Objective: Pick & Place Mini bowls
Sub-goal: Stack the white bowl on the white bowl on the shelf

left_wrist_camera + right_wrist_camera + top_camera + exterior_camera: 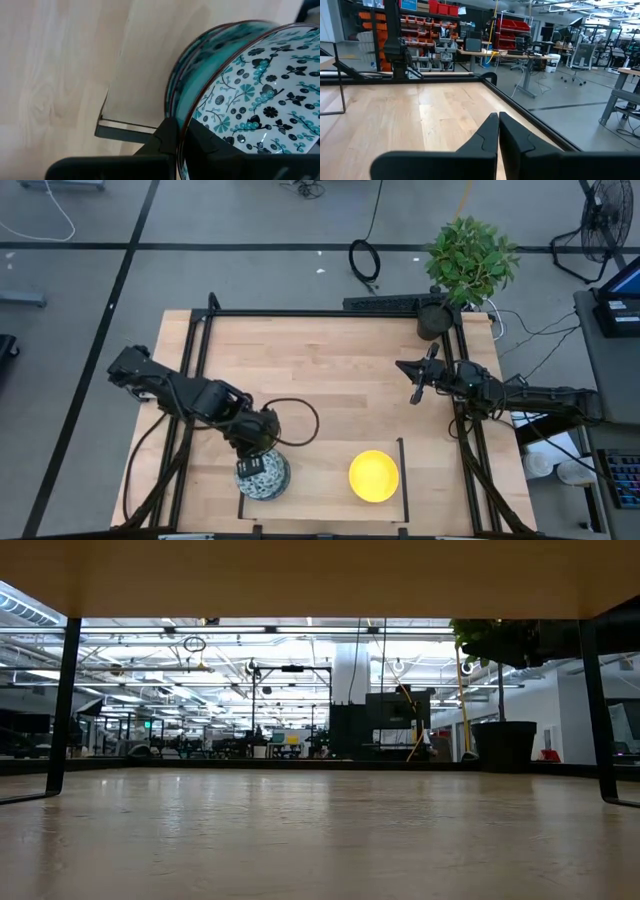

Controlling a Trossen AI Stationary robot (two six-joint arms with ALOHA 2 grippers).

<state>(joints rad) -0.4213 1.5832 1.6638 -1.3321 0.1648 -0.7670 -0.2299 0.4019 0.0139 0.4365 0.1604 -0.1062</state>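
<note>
Left claw [258, 463]: pinched shut on the rim of a blue-patterned mini bowl [264, 476], at the counter's [330, 390] near edge, over the small wooden shelf, likely for placing. Yellow mini bowl [374, 476] rests beside it. Right claw [417, 394]: shut, empty, waiting.

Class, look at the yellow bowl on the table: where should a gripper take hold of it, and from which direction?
Probably the rim, from straight above. The yellow bowl sits upright, mouth open upward, its rim exposed all round, so one finger can go inside, one outside, pinching the thin wall.
</note>
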